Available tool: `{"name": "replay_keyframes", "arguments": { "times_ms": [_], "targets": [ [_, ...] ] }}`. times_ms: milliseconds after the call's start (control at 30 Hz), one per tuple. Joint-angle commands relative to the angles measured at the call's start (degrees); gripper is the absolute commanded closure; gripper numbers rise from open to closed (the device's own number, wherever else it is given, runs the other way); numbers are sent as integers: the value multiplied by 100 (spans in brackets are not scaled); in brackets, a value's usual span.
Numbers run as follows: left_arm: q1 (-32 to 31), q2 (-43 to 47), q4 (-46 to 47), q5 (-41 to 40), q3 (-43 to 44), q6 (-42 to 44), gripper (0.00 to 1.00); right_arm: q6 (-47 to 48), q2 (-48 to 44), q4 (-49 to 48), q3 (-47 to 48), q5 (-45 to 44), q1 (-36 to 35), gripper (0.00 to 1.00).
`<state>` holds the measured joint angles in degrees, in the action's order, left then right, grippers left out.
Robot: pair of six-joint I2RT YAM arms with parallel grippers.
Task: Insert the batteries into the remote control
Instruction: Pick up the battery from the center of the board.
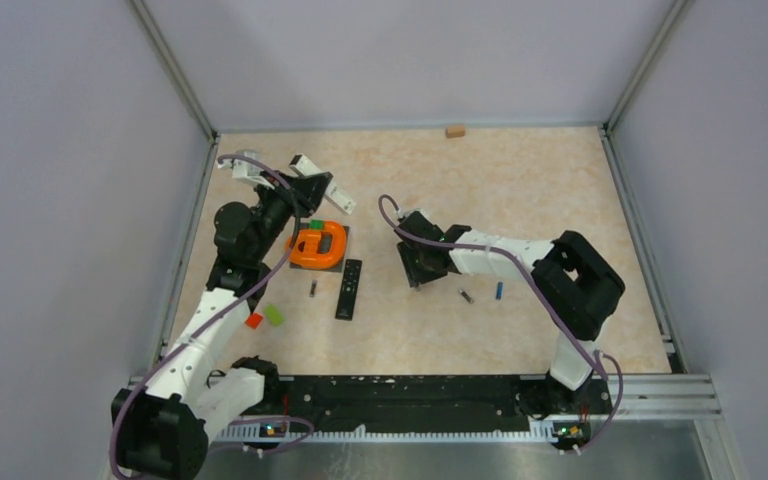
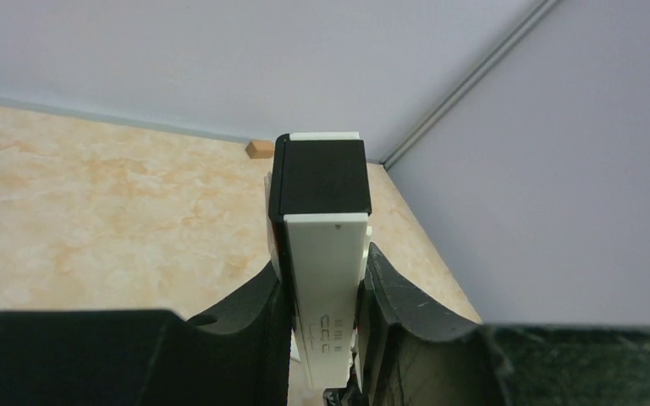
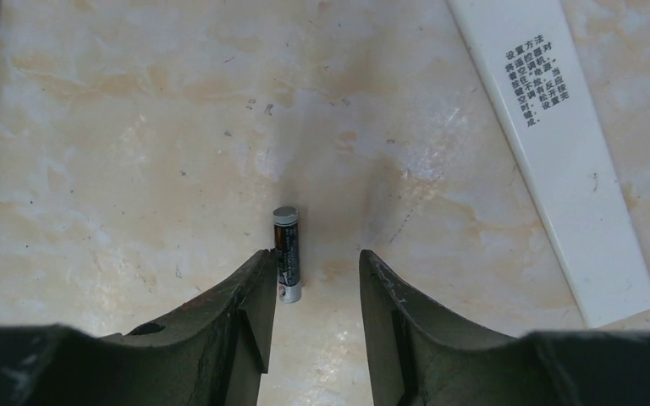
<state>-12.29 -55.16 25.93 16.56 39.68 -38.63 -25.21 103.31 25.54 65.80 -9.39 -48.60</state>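
I'm on the pickup: my right gripper [image 3: 313, 262] hangs spread over a battery [image 3: 286, 254] lying on the table [image 3: 135, 127] inside its jaws, tight against one of them; my left gripper [image 2: 322, 292] clamps the white remote [image 2: 326, 262] aloft; next I'd centre on the battery, lower, and close squarely.

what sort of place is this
Probably a robot lab cell: grey walls box in the table, the left arm and right arm sit on a rail at its edge, plus a black remote and blue battery.
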Motion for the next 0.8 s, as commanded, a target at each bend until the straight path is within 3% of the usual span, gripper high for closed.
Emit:
{"name": "replay_keyframes", "arguments": {
  "times_ms": [0,300,500,633,767],
  "targets": [
    [8,159,-15,-579,-67,115,100,-210,22,-30,187,-137,-36,59],
    [8,126,-96,-610,-71,106,100,-155,298,193,339,-15,-76,70],
    [8,51,-155,-474,-52,136,100,-256,293,347,352,-275,-88,88],
    [8,-203,-194,-280,-52,35,100,-425,-124,292,212,-557,6,92],
    [-1,-783,13,620,127,-245,100,-321,-892,300,65,-695,162,93]
  ]
}}
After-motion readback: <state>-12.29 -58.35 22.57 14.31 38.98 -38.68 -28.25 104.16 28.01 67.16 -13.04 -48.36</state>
